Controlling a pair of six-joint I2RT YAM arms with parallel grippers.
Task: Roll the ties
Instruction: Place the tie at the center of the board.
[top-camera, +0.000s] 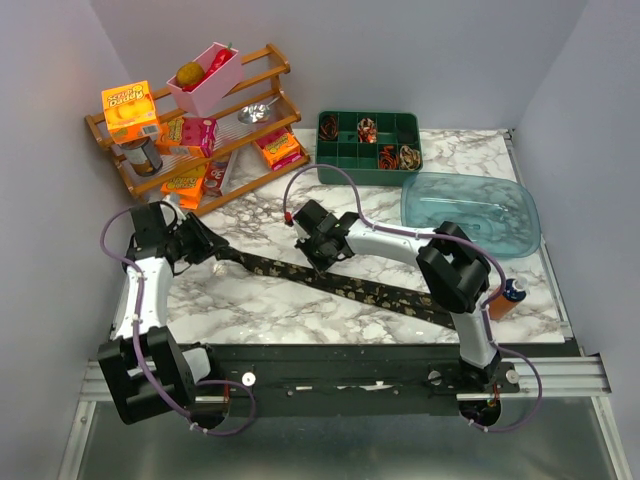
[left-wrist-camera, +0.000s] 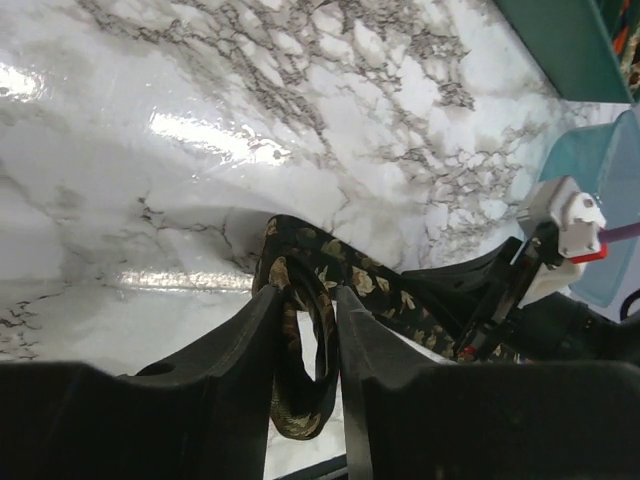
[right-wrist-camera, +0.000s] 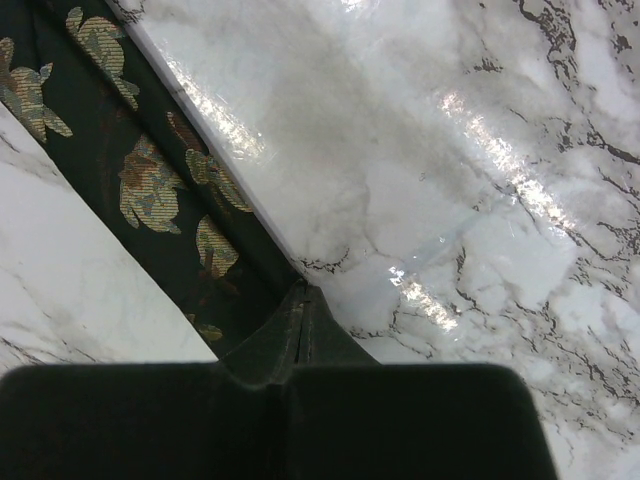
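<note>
A long dark tie (top-camera: 340, 285) with a tan-gold flower pattern lies diagonally across the marble table. My left gripper (top-camera: 214, 254) is at its narrow left end. In the left wrist view the left gripper (left-wrist-camera: 308, 305) is partly open around a folded loop of the tie (left-wrist-camera: 352, 270) that hangs between the fingers. My right gripper (top-camera: 318, 252) is over the middle of the tie. In the right wrist view the right gripper (right-wrist-camera: 303, 292) is shut, its tip resting at the edge of the tie (right-wrist-camera: 150, 185). Small rolled ties (top-camera: 388, 157) sit in a green tray (top-camera: 340, 160).
A clear blue tub (top-camera: 470, 212) lies at the back right. A wooden rack (top-camera: 262, 108) with boxes and a pink bin stands at the back left. A small bottle (top-camera: 510, 294) stands by the right arm's base. The right arm's wrist (left-wrist-camera: 562, 222) shows in the left wrist view.
</note>
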